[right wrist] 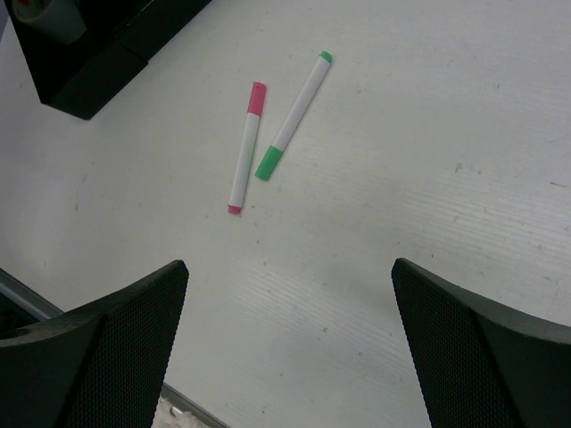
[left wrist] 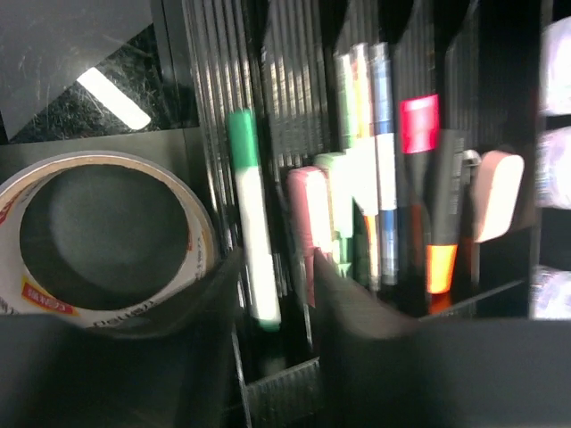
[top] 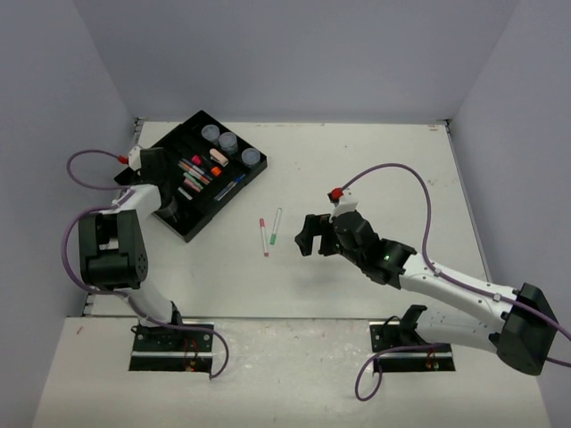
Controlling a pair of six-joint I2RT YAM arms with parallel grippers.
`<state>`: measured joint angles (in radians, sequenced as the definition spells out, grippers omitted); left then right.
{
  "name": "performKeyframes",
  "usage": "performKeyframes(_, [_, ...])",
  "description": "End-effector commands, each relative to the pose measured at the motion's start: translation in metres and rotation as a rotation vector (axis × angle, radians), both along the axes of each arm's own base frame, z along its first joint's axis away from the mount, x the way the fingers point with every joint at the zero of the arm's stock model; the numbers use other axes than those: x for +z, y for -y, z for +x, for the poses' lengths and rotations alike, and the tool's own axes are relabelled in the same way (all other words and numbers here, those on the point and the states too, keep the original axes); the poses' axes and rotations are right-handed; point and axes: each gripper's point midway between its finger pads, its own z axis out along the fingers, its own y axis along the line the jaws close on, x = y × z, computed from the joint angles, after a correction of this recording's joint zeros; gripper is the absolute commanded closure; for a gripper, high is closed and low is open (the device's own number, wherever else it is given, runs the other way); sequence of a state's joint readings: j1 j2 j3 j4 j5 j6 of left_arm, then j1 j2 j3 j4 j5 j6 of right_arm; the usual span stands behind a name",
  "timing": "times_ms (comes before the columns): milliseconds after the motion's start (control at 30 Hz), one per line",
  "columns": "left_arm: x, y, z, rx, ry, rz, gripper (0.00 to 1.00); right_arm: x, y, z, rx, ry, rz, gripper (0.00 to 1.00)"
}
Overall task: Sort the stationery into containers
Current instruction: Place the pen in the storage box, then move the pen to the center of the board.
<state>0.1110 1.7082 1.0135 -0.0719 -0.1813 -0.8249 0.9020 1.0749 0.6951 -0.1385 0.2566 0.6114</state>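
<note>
The black divided tray (top: 186, 234) sits at the far left with three greyish jars (top: 228, 141), several markers and a tape ring (left wrist: 98, 232) in it. My left gripper (top: 163, 189) hangs low over the tray. In the left wrist view it (left wrist: 277, 263) is slightly open and straddles the near end of a green-and-white marker (left wrist: 252, 223) lying in a compartment. A pink pen (top: 263, 236) and a green pen (top: 276, 226) lie side by side on the table. My right gripper (top: 308, 234) is wide open and empty just right of them. The pink pen (right wrist: 244, 147) and green pen (right wrist: 293, 116) lie ahead of it (right wrist: 287, 266).
More markers, pink, blue, red and orange, fill the neighbouring compartments (left wrist: 419, 196). The tray's corner (right wrist: 80, 80) shows at the upper left of the right wrist view. Purple cables loop off both arms.
</note>
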Motion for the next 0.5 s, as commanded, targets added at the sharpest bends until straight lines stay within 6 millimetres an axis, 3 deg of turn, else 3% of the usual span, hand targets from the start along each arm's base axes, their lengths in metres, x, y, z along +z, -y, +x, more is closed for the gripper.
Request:
performKeyframes(0, [0.059, -0.004, 0.011, 0.009, 0.165, 0.018, 0.47, 0.013, -0.012, 0.005, 0.027, 0.015, 0.019, 0.01])
performKeyframes(33, [0.066, -0.004, 0.01, 0.008, 0.181, 0.019, 0.41, 0.014, -0.014, 0.006, 0.035, 0.014, 0.021, 0.01])
performKeyframes(133, [0.085, 0.0, 0.008, -0.01, 0.216, 0.011, 0.39, 0.016, -0.017, 0.007, 0.038, 0.011, 0.024, 0.01])
performKeyframes(233, [0.119, 0.009, 0.0, -0.048, 0.294, -0.002, 0.36, 0.024, -0.027, 0.017, 0.026, -0.003, 0.025, 0.01])
performKeyframes(267, [0.14, 0.014, -0.008, -0.07, 0.348, -0.008, 0.33, 0.02, -0.029, 0.022, 0.016, -0.037, 0.016, 0.01])
performKeyframes(300, [0.153, 0.024, -0.013, -0.114, 0.384, -0.028, 0.31, -0.003, -0.03, 0.025, 0.002, -0.114, -0.061, 0.01])
performKeyframes(333, [0.182, 0.031, -0.026, -0.148, 0.455, -0.022, 0.27, 0.01, -0.041, 0.037, -0.013, -0.119, -0.053, 0.01])
performKeyframes(400, [0.201, 0.05, -0.049, -0.232, 0.507, 0.002, 0.1, -0.007, -0.05, 0.05, -0.056, -0.193, -0.123, 0.04])
performKeyframes(467, [0.223, 0.061, -0.079, -0.298, 0.563, 0.037, 0.01, -0.031, -0.057, 0.065, -0.109, -0.258, -0.217, 0.1])
